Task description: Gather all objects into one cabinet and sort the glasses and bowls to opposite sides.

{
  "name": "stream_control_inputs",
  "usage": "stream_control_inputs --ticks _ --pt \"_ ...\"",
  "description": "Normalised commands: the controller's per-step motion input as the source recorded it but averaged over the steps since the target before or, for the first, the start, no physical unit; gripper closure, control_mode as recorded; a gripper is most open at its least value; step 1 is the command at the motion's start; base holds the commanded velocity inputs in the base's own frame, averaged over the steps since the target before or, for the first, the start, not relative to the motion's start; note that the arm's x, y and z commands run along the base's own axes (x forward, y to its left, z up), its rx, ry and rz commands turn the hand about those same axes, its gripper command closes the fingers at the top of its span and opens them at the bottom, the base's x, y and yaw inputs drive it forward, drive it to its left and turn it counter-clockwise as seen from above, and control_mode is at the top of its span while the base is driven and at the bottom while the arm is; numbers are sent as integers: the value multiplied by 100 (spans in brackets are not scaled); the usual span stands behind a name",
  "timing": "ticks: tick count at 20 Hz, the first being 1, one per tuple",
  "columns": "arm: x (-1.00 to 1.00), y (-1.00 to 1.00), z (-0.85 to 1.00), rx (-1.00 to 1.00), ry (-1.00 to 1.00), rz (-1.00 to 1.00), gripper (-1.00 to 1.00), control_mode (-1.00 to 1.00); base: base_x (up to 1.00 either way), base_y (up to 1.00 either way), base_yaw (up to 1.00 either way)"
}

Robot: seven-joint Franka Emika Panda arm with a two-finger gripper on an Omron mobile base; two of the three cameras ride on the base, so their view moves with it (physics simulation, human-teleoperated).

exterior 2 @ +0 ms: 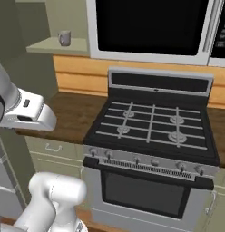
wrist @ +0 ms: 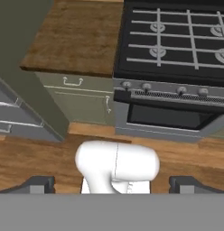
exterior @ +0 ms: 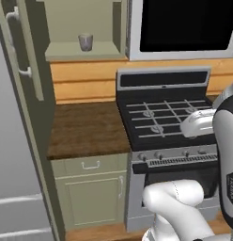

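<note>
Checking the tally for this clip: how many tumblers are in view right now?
1. A grey translucent tumbler stands on the shelf of the open niche cabinet, left of the microwave. Others may be out of frame.

Wooden counter (exterior: 85,129) bare, open for passage; stove (exterior: 167,120) at right; tall cabinet side (exterior: 31,94) walls left.

A translucent grey tumbler (exterior: 85,42), glassy in finish, is seen on a matt sage-green shelf (exterior: 66,51). The counter (exterior: 85,128) ahead of the fingers (wrist: 39,184) is rendered as dark grained wood (fairly matt). The stove (exterior 2: 153,124) is shown with black grates and brushed-metal front.
</note>
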Motion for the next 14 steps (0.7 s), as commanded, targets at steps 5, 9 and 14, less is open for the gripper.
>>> stream_control_inputs --ticks 5,9,14 --pt "0 0 0 0 0 0 -100 100 42 9 -29" --pt "0 0 0 0 0 0 -100 100 27 7 -16" --pt "0 0 0 0 0 0 -100 100 21 19 4"
